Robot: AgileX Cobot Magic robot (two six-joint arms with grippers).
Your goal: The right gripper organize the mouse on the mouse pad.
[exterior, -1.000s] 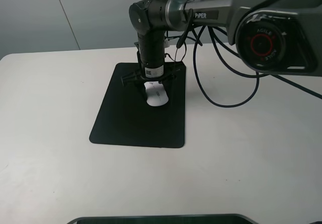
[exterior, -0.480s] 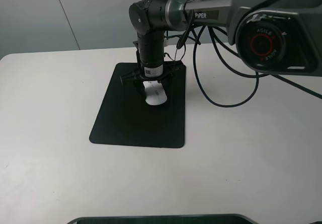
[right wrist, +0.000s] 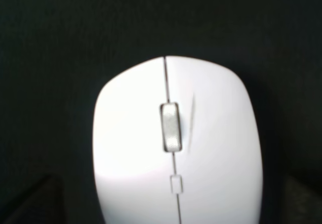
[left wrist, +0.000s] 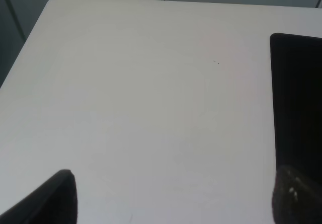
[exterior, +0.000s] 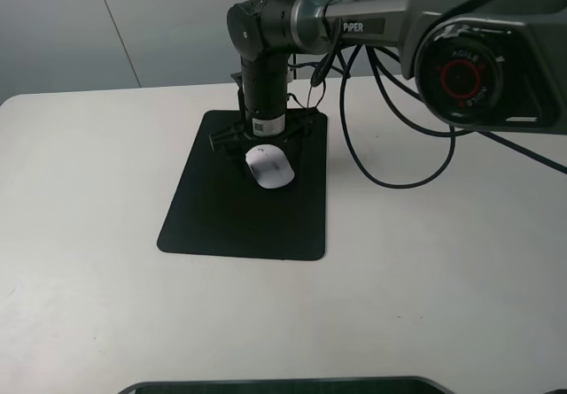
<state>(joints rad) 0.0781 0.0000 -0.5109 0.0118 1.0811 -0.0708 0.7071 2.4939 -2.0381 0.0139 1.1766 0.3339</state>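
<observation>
The white mouse point(exterior: 269, 166) lies flat on the black mouse pad point(exterior: 239, 217), in its far half. My right gripper point(exterior: 263, 142) hangs straight down just above the mouse's far end. Its jaws are open and stand apart on either side of the mouse. In the right wrist view the mouse point(right wrist: 176, 143) fills the middle, with its grey scroll wheel point(right wrist: 170, 127) showing. Dark fingertips point(right wrist: 30, 204) sit at the frame's corners, clear of the mouse. My left gripper point(left wrist: 173, 199) is open and empty over the bare table, beside the pad's edge point(left wrist: 297, 98).
The white table point(exterior: 443, 279) spreads around the pad. Black cables point(exterior: 390, 177) loop down from the right arm to the pad's right. A dark object's edge point(exterior: 283, 385) shows at the table's near side. A grey wall stands behind.
The right gripper has opened and shifted slightly sideways. More of the mouse shows now, lying slightly further left on the pad.
</observation>
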